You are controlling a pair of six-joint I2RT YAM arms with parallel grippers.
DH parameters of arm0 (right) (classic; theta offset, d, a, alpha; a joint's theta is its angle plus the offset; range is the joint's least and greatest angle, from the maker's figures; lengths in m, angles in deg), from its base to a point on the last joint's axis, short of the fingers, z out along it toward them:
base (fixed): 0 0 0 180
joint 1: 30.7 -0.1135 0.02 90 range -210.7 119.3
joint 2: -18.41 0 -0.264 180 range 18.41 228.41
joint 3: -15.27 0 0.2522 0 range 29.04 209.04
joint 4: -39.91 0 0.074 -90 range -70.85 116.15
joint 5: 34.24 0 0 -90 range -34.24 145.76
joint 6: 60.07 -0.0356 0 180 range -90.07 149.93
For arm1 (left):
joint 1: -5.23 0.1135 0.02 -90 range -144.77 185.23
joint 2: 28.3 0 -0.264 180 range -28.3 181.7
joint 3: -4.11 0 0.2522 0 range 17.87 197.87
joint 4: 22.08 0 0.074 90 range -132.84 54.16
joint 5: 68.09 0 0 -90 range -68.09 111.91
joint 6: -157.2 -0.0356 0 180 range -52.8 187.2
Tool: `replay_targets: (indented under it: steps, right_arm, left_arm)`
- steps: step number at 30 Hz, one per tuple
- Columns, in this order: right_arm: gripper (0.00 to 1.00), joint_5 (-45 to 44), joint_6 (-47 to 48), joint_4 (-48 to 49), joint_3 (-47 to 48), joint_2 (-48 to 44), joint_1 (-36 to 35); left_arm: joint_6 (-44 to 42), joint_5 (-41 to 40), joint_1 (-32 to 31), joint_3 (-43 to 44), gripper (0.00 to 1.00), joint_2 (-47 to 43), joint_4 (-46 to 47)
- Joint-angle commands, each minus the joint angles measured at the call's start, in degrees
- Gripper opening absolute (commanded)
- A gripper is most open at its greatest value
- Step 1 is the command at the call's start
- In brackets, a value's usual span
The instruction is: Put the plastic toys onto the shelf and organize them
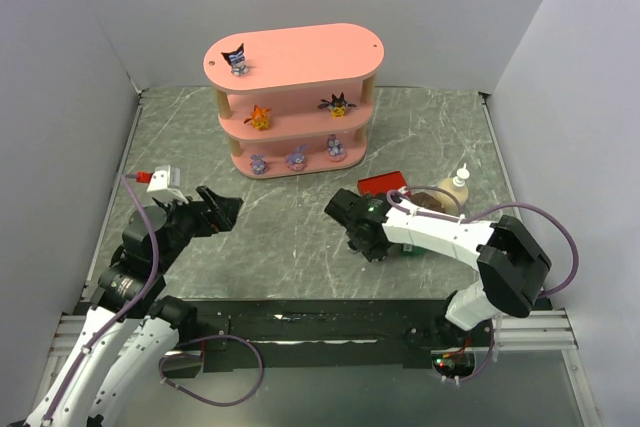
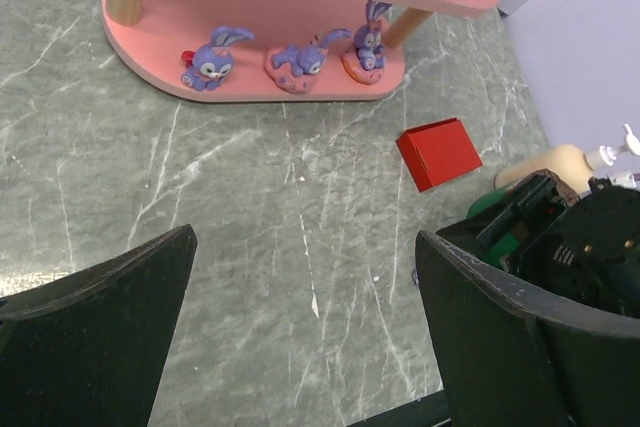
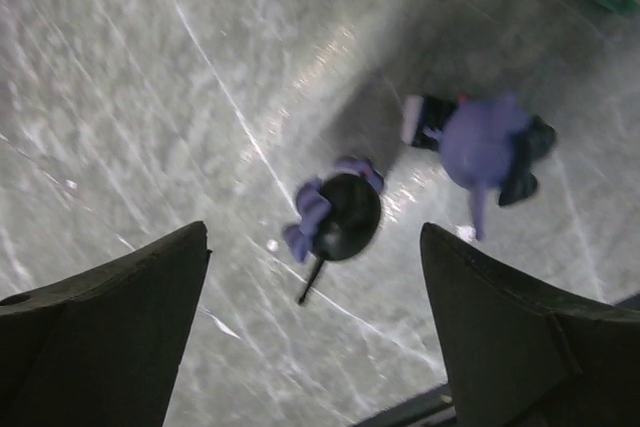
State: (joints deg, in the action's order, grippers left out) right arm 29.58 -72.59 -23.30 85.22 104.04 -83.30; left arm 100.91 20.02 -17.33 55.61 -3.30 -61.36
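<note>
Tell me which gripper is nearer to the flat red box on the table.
Right. The right gripper is close to the red box, on its near side and slightly to its left. The left gripper is much farther away, off to the box's left.

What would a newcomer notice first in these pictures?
The pink shelf at the back of the table, with six small toys spread over its three boards. Next, two more toys lying on the table directly under the open right pincer.
</note>
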Motion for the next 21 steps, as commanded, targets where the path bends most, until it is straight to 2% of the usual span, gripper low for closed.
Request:
replay_targets:
  steps: [1,4,14,17,18,20,21]
  right_arm:
    - [0.86,0.9,5.1,6.3,-0.7,0.4,1.8]
    - [0.82,1.9,8.9,7.7,-0.6,1.1,1.9]
    - [0.74,4.2,9.2,12.3,-4.8,2.1,3.1]
    - [0.62,4.4,10.6,14.7,-6.0,2.8,3.6]
    - [0.53,4.3,10.8,14.8,-6.0,3.0,3.6]
    - [0.41,4.3,13.2,15.6,-6.1,3.1,3.6]
    - [0.32,4.2,14.3,16.0,-6.1,3.0,3.6]
  left_arm:
    - [0.8,-1.4,0.2,0.9,0.96,0.5,0.8]
    - [1.0,-2.2,0.2,0.9,0.97,0.3,0.6]
    - [1.1,-2.4,0.2,0.9,0.96,0.5,0.1]
    - [0.7,-1.2,0.2,0.8,0.97,0.1,0.4]
    - [0.6,-0.9,0.2,0.8,0.97,-0.1,0.5]
    - [0.6,-0.5,0.2,0.7,0.96,-0.6,0.4]
    - [0.4,-0.3,0.2,0.6,0.97,-0.6,0.5]
